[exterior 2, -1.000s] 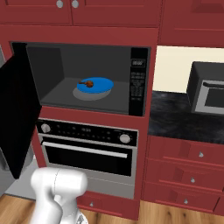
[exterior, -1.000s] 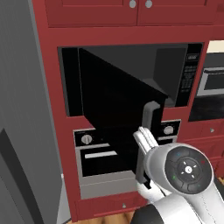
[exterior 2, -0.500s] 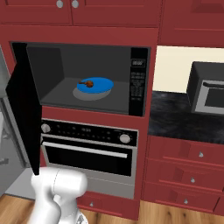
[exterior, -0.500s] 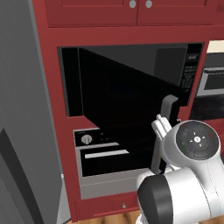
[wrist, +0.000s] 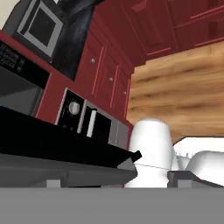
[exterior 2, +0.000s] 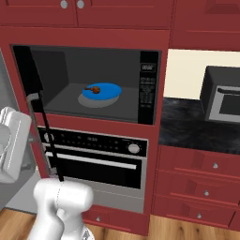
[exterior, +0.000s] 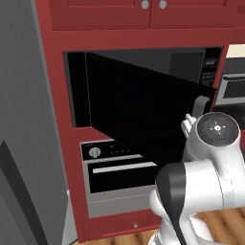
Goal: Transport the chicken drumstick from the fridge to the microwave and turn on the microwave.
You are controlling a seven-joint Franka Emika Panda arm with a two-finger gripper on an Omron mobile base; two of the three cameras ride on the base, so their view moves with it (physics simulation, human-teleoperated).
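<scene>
The chicken drumstick (exterior 2: 95,89) lies on a blue plate (exterior 2: 108,92) inside the microwave (exterior 2: 93,82), whose cavity stands open. Its black door (exterior: 143,112) is swung partway out; the right base view has it nearly edge-on (exterior 2: 45,131). My gripper (wrist: 113,180) is open at the outer side of that door, by the grey vertical handle (exterior: 200,104). In the hand view the handle (wrist: 65,169) and the door's edge run across between my spread fingers. The microwave's button panel (exterior 2: 148,89) is at the right. The grey fridge (exterior: 26,124) rises at the far left.
A silver-black oven (exterior 2: 93,161) with knobs sits directly under the microwave. To the right are a dark counter (exterior 2: 187,129) with a small grey appliance (exterior 2: 224,96), and red drawers (exterior 2: 206,183) below. Wooden floor (wrist: 183,87) lies under the robot.
The microwave door has swung from wide open towards the cavity, about halfway closed. My hand has travelled with its handle, to the right in the left base view.
</scene>
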